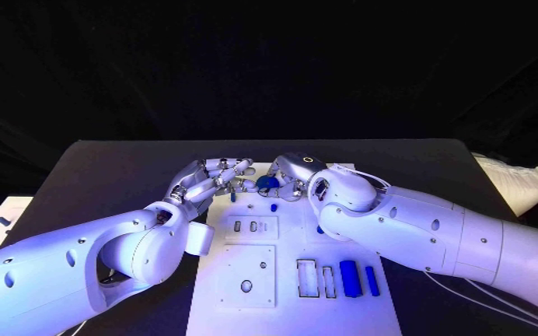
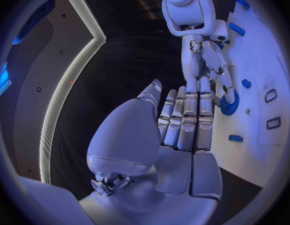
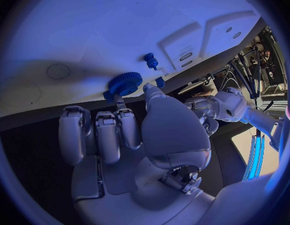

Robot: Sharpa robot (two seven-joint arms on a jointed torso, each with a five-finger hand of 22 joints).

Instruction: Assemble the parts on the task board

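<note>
We find the right hand [image 3: 129, 135] pinching the gear [image 3: 125, 83] at the board [image 1: 294, 316]; left hand [image 2: 182, 117] flat, fingers together, holding nothing. We advise seating the gear squarely before letting go.

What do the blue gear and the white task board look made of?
Blue gear: likely moulded or printed plastic, matte, with fine even teeth round its rim. Task board: probably rigid plastic or painted plate, smooth and matte, with crisp cut recesses; which one, the look leaves open.
</note>
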